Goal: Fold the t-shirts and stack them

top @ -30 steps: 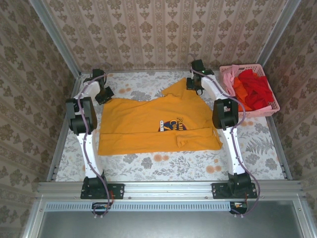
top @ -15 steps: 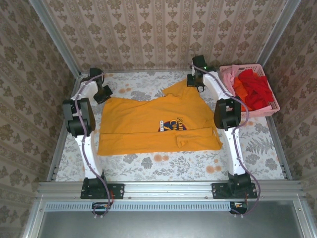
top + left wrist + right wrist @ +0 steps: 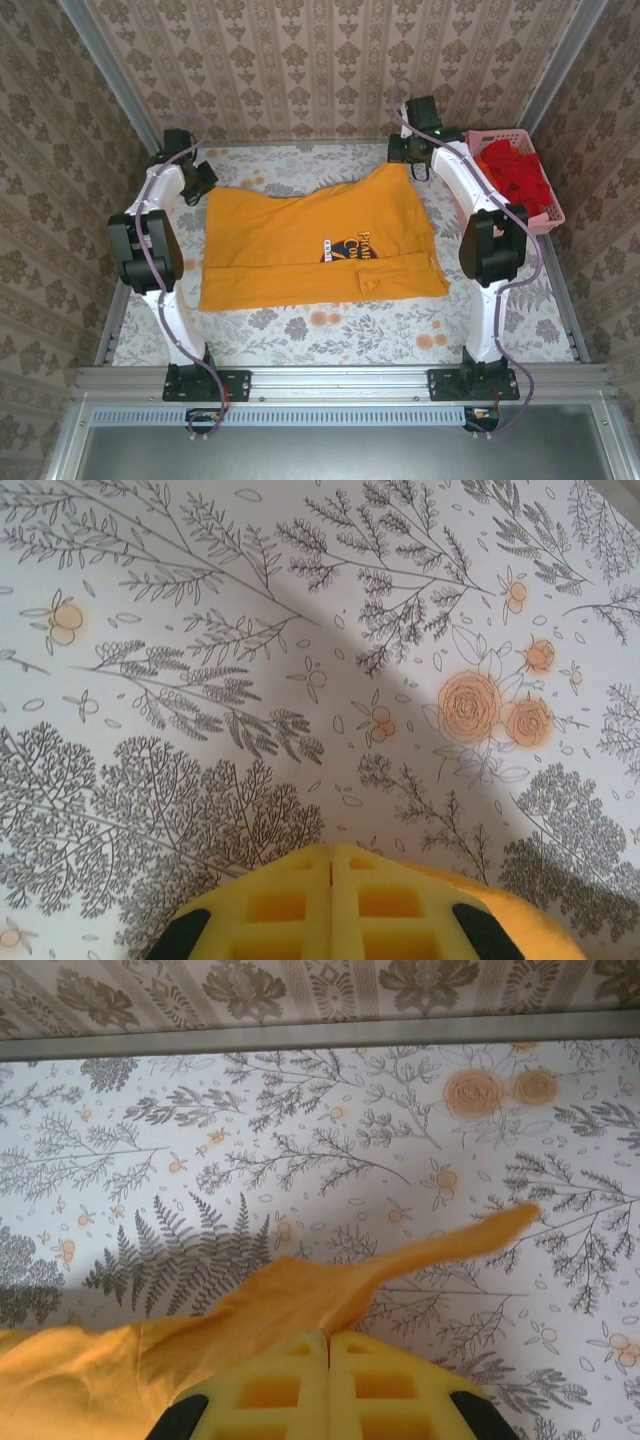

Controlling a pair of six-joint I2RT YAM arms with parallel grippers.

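An orange-yellow t-shirt (image 3: pixel 300 245) lies spread across the middle of the flower-printed tabletop (image 3: pixel 330 335), its dark round logo (image 3: pixel 350 250) toward 3 o'clock and its near hem folded into a band at 6 o'clock. The left end effector (image 3: pixel 196 184) sits at the shirt's 10 o'clock corner, yellow fingers (image 3: pixel 280 905) pressed together with orange fabric bunched just beside them. The right end effector (image 3: pixel 409 166) is at the 1 o'clock corner, fingers (image 3: pixel 270 1390) together and clamped on the cloth, a strip of it trailing out toward 2 o'clock. At the tabletop's 2 o'clock edge a pink basket (image 3: pixel 545 222) holds red t-shirts (image 3: pixel 515 175).
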